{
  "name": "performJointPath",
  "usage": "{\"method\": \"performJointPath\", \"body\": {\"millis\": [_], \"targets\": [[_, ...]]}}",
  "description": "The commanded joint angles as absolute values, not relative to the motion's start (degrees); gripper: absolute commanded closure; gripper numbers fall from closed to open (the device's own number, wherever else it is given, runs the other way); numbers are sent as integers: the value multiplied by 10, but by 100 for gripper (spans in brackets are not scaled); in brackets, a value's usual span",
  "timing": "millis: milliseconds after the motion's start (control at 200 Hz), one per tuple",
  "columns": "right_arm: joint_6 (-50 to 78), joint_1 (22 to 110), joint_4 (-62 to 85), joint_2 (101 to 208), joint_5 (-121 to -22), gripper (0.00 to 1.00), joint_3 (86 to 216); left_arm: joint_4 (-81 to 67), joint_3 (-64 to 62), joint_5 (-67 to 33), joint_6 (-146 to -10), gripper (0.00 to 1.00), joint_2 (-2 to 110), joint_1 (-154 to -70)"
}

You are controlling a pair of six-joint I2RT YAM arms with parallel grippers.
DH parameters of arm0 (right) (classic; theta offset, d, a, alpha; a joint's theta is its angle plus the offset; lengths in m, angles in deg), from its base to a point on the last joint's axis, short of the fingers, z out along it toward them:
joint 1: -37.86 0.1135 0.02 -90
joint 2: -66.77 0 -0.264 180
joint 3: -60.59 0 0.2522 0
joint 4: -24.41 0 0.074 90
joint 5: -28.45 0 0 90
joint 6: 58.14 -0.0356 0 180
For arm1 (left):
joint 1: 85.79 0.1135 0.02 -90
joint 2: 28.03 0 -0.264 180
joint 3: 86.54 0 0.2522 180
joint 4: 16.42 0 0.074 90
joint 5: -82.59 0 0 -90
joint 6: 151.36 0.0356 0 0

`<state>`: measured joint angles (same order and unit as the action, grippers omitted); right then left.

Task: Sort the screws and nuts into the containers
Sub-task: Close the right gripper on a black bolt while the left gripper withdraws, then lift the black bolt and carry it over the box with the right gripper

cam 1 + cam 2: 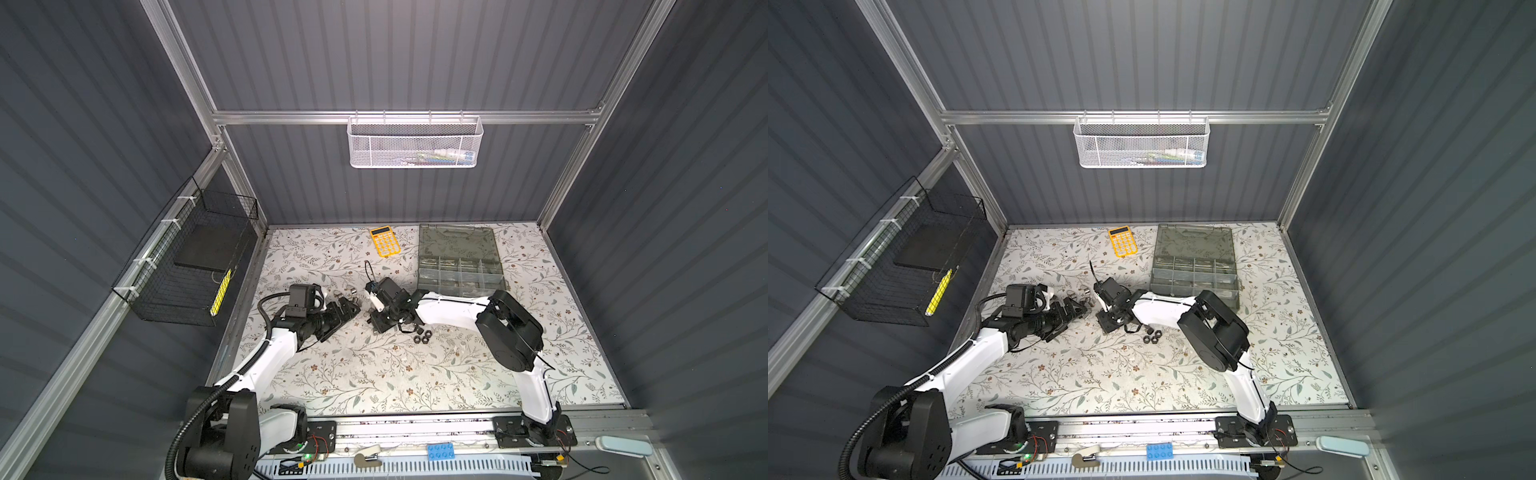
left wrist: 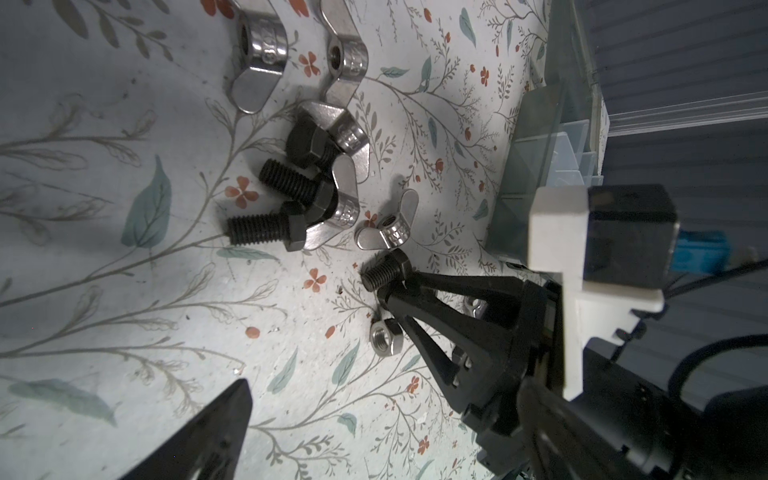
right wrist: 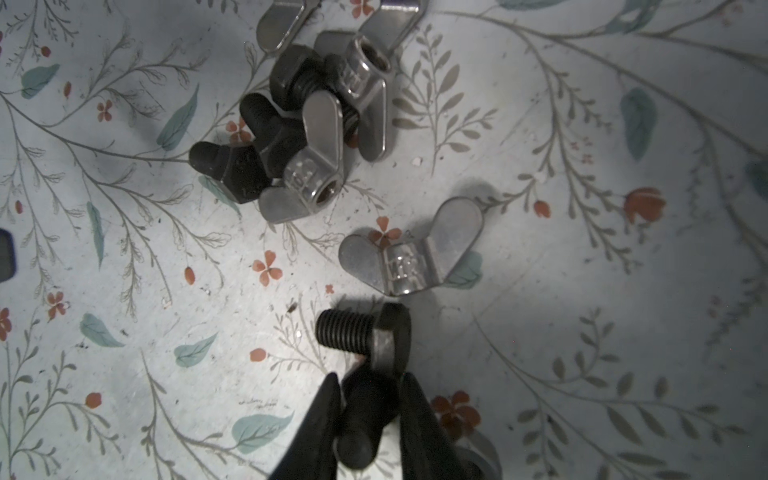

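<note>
My right gripper (image 3: 372,382) is closing on a black screw (image 3: 357,419) between its fingers. A second black screw (image 3: 345,332) lies crosswise at the fingertips. In both top views this gripper (image 1: 376,324) (image 1: 1105,324) points down at the mat's middle. My left gripper (image 1: 347,313) stands open and empty just left of it. Between them lies a pile of black screws (image 2: 291,187) and silver wing nuts (image 2: 347,137). One wing nut (image 3: 409,249) lies apart, and a silver hex nut (image 2: 386,336) is nearby. Three black nuts (image 1: 422,336) lie below the right wrist. The containers (image 1: 461,274) stand open at the back right.
An orange calculator (image 1: 385,241) lies at the back of the floral mat (image 1: 374,374). A white mesh basket (image 1: 413,143) hangs on the back wall. A black wire basket (image 1: 187,266) hangs on the left wall. The right forearm (image 1: 449,307) crosses in front of the organizer box.
</note>
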<state>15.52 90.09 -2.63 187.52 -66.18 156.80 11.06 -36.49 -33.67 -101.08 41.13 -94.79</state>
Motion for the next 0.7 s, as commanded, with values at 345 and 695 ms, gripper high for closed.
{"method": "performJointPath", "body": {"millis": [345, 695], "targets": [[161, 885, -5, 1812, -640, 84, 1525, 81, -365, -394, -1036, 0, 421, -946], [136, 831, 6, 1686, -634, 89, 1453, 68, -317, -400, -1035, 0, 456, -987]]}}
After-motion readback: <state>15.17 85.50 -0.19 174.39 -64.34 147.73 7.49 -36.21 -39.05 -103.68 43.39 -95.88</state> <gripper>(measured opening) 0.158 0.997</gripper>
